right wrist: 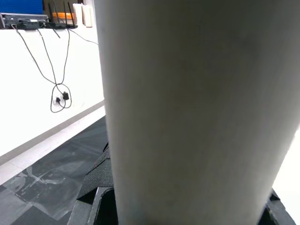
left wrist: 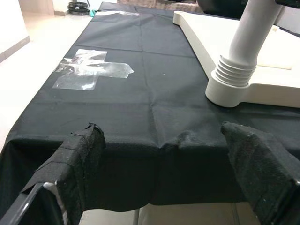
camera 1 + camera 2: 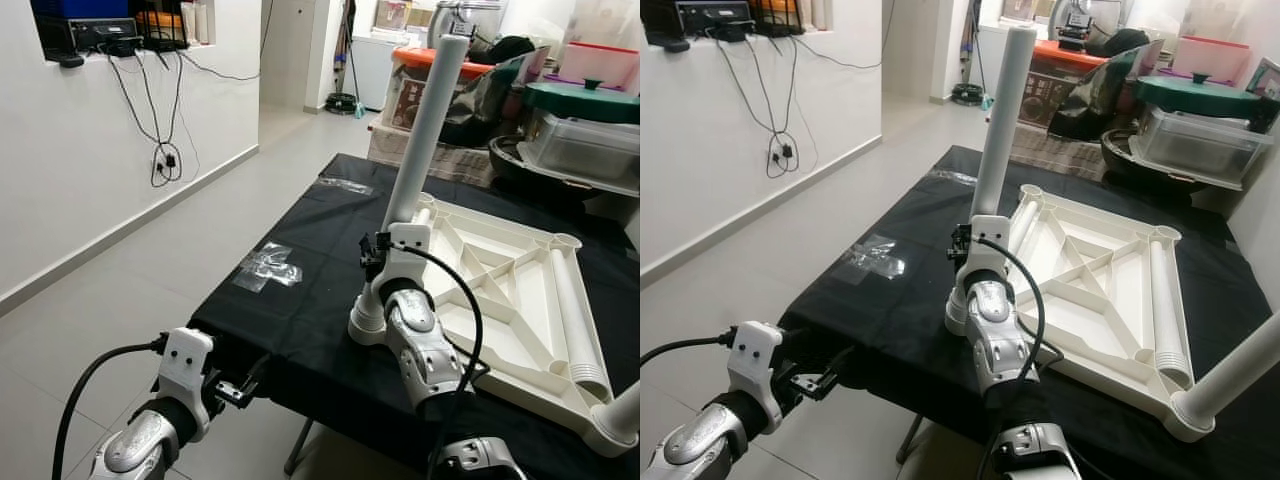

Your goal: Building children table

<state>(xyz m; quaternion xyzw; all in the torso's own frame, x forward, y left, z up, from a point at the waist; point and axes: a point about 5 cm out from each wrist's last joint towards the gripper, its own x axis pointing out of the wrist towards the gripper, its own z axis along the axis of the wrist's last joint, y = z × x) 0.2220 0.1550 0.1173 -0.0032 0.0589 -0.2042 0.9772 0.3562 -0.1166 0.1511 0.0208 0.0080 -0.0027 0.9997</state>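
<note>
The white plastic tabletop lay upside down on a black cloth-covered table, its ribbed underside facing up, with diagonal braces and round sockets at the corners. A smooth white tube leg stood upright in the near-left corner socket, leaning slightly; the left wrist view showed its ridged, threaded collar seated in the socket, a detail the head views half hid behind the right arm. A second leg lay flat inside the tabletop along its right edge, and a third leg rose at a slant from the near-right corner. The right gripper sat at the lower part of the standing leg; the right wrist view was taken up close by the leg's pale matte surface, with black fingers showing on either side, closed around it. The left gripper hovered low at the near edge of the table, its two tape-wrapped fingers spread wide apart and holding nothing. A crinkled piece of clear plastic lay on the cloth to the left of the tabletop, and another clear piece lay farther back.
</note>
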